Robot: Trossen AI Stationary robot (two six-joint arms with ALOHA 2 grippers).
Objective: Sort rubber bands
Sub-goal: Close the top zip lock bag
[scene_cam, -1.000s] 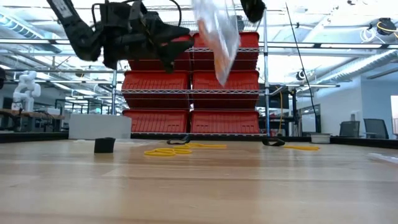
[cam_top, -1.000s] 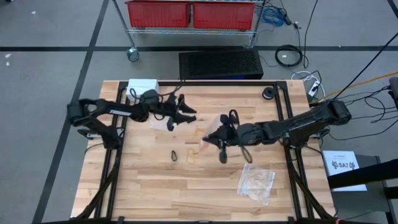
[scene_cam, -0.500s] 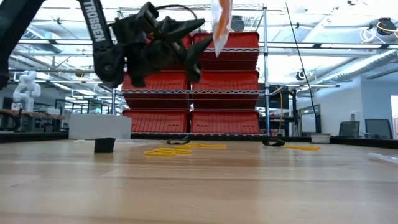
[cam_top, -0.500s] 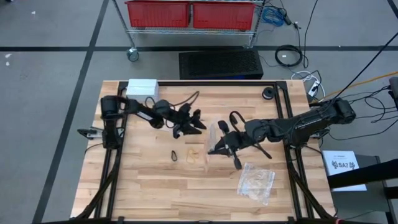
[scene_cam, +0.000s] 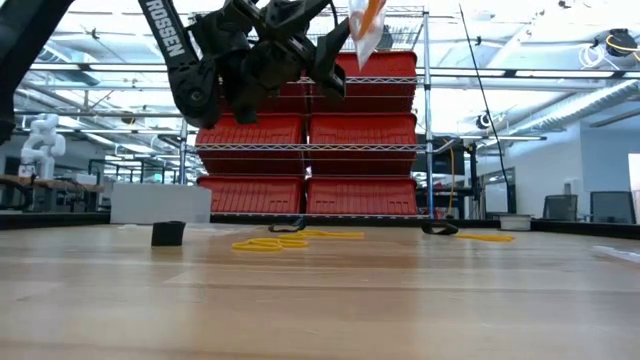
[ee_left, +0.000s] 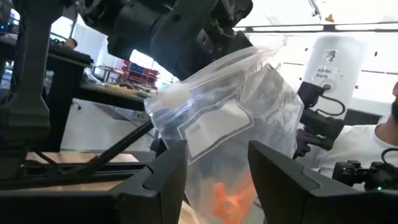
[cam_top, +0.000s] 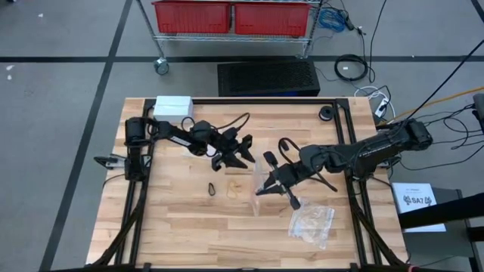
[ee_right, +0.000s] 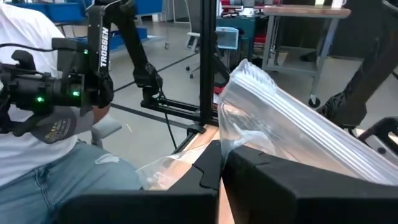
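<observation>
Holding a clear zip-top plastic bag [ee_right: 292, 158] pinched in its fully closed fingers, the right gripper [cam_top: 266, 183] keeps it raised over the middle of the wooden table [cam_top: 174, 234]. The left gripper [cam_top: 243, 149] faces the bag with its fingers partly open and nothing between them; in the left wrist view the bag hangs just ahead of the gap. This looks like the bag-opening step: the left fingers probably need to close on the free lip so the mouth can be pulled apart.

An orange-red rubber band [ee_left: 229, 198] shows inside the bag in the left wrist view and again in the low view, but not from above. The high view shows loose yellow rubber bands [cam_top: 234, 186] and a black rubber band [cam_top: 212, 188] lying on the table below the grippers, and a second clear plastic bag [cam_top: 311, 223] near the right arm.
</observation>
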